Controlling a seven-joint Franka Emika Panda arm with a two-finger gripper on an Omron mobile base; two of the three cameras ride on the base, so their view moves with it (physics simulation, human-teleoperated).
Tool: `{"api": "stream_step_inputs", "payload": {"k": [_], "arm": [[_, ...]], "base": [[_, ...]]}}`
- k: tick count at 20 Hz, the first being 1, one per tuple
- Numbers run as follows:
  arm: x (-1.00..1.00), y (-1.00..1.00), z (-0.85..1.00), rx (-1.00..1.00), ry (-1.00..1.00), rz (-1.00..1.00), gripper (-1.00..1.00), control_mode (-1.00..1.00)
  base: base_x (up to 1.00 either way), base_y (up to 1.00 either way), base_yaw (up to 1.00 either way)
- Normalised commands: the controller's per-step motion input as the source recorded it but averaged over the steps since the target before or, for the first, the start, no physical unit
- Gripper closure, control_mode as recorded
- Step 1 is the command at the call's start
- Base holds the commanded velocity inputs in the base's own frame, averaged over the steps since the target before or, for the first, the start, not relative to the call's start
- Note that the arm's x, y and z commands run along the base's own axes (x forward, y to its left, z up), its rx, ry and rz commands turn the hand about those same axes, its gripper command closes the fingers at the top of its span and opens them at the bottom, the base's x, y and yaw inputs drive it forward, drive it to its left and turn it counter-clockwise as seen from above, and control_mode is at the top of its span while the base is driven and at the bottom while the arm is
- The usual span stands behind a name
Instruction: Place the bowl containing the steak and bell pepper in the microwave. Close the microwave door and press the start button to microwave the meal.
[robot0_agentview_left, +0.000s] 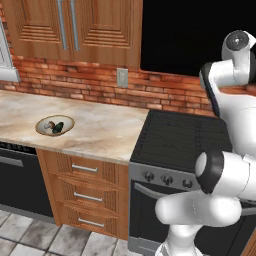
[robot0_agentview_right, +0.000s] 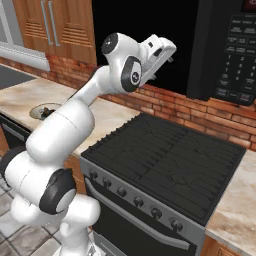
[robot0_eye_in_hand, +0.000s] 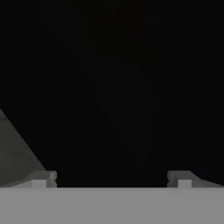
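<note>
Wide-spread tool (robot0_eye_in_hand: 111, 177) faces the microwave (robot0_agentview_right: 150, 30)'s flat black interior.

A shallow cream dish (robot0_agentview_left: 55, 125) with dark bits in it lay on the marble bench (robot0_agentview_left: 100, 132), well left of the black stove (robot0_agentview_left: 175, 140). Wooden drawers (robot0_agentview_left: 87, 197) sat beneath the bench. The black microwave (robot0_agentview_left: 185, 35) hung above the stove, over the brick wall (robot0_agentview_left: 100, 87). The white arm (robot0_agentview_left: 225, 150) rose at the right.
</note>
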Motion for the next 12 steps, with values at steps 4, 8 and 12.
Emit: {"api": "stream_step_inputs", "payload": {"k": [4, 8, 12], "arm": [[0.83, -0.13, -0.10, 0.00, -0.26, 0.15, -1.00, -1.00], [0.85, -0.07, 0.00, 0.00, -0.08, 0.06, -1.00, -1.00], [0.62, -0.19, 0.01, 0.00, 0.00, 0.01, -1.00, -1.00]], "base": [[0.00, 0.00, 0.00], [0.00, 0.00, 0.00], [0.00, 0.00, 0.00]]}}
